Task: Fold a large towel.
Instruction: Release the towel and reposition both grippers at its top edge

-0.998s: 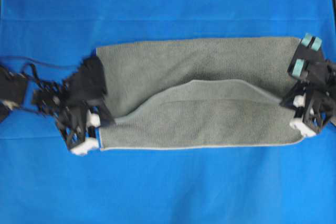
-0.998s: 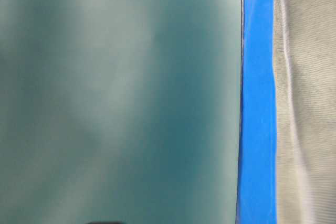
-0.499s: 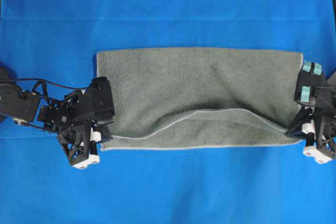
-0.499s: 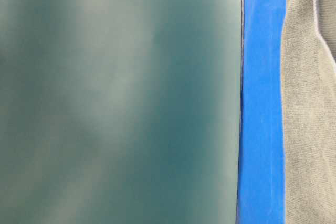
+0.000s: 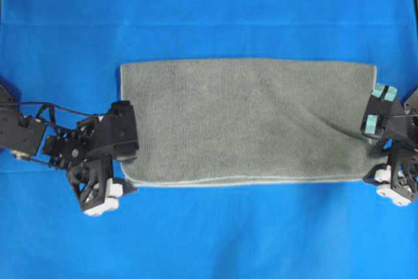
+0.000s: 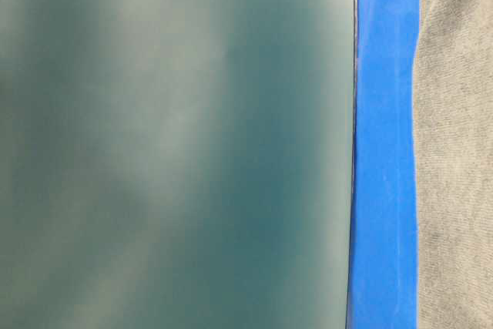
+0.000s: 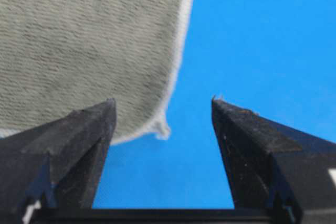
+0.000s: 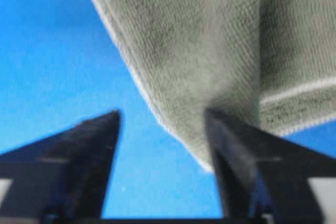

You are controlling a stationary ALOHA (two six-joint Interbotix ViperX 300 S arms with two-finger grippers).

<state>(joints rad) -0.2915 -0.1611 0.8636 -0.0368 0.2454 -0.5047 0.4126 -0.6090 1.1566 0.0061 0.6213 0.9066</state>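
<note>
The grey-green towel [image 5: 248,119] lies flat on the blue sheet, doubled over, with its pale stitched edges together along the near side. My left gripper [image 5: 108,195] is at its near left corner. In the left wrist view it [image 7: 163,99] is open, and the rounded towel corner [image 7: 89,40] lies just ahead of the left finger, unclamped. My right gripper [image 5: 388,186] is at the near right corner. It [image 8: 161,112] is open too, with the towel [image 8: 199,35] hanging over beside its right finger and partly between the tips.
The blue sheet [image 5: 209,4] covers the whole table. A black cable [image 5: 59,108] loops over the left arm [image 5: 19,132]. A blurred dark surface [image 6: 169,144] fills most of the table-level view, which shows a strip of sheet [image 6: 385,152] and the towel [image 6: 454,152] at its right.
Both grippers pulled the towel's upper layer toward the near edge, then opened and let go. The layer now lies flat on the lower one, its sagging middle gone.
</note>
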